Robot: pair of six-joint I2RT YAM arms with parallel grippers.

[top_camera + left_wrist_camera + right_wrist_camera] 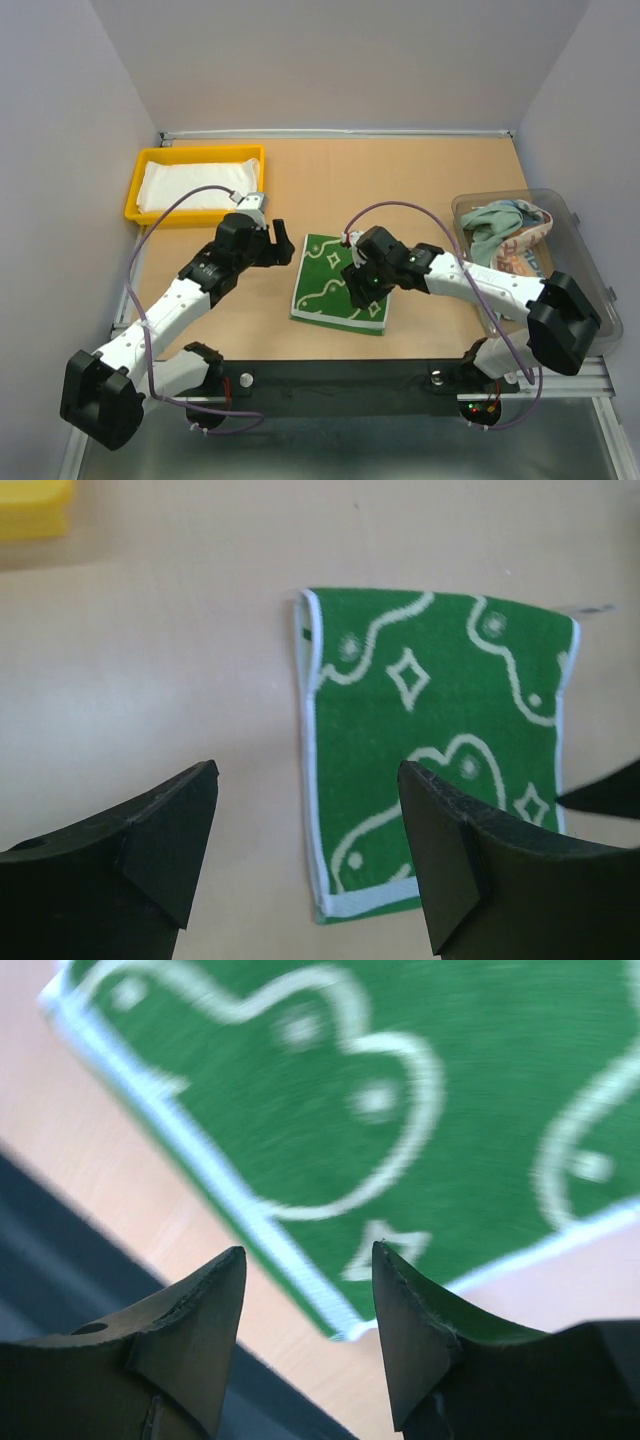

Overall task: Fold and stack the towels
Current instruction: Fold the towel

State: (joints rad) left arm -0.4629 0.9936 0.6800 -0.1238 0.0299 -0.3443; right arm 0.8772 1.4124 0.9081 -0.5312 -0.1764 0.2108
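R gripper (305,1255) released, empty, over near-right part of folded green towel (325,278) | L gripper (305,770) released, towel just to its right | R arm nearer | towel near-square.

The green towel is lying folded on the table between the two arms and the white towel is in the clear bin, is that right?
Not quite. The white towel lies in the yellow tray, not the clear bin, as the top view shows. The rest is right: the green towel lies folded on the table.
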